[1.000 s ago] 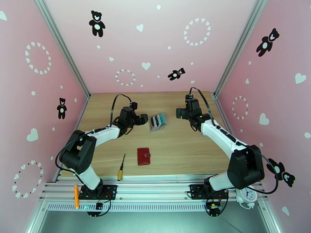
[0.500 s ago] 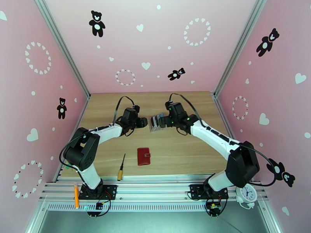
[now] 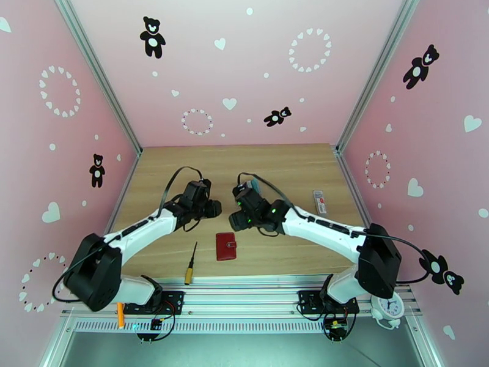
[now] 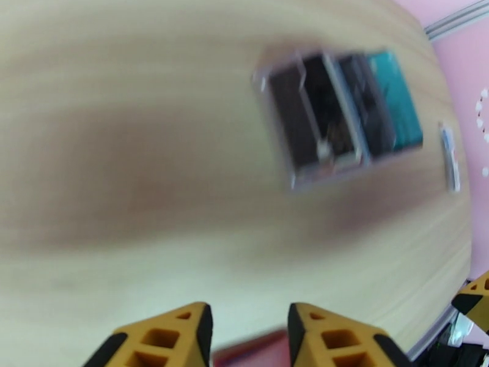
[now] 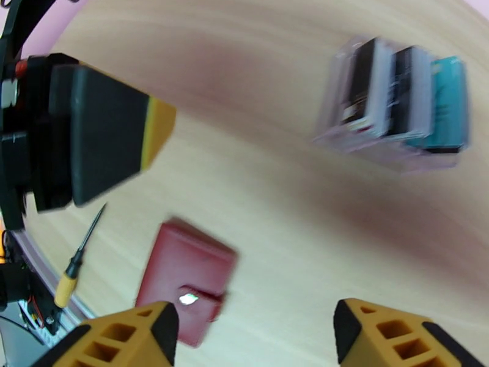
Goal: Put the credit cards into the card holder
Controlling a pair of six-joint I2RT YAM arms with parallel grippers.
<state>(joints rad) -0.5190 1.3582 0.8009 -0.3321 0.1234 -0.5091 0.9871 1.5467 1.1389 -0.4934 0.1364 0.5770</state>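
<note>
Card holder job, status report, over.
Left gripper and right gripper open, empty. Card holder closed, flat on table. Credit cards standing in clear rack. Screwdriver lies beside holder, apart.

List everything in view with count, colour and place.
Folding leather-like wallet: one, dark red, table's near middle.
Thin plastic cards: at least three, black and teal, in rack.
Clear plastic slotted rack: one, transparent, beyond wallet.
Yellow-handled screwdriver: one, black shaft, left of wallet.
Small tube-like item: one, white, table's right.
Pen: one, orange, front rail.
Alarm clock: one, white, by right base.
Left fingers: two, yellow, apart, empty.
Right fingers: two, yellow, apart, empty.
</note>
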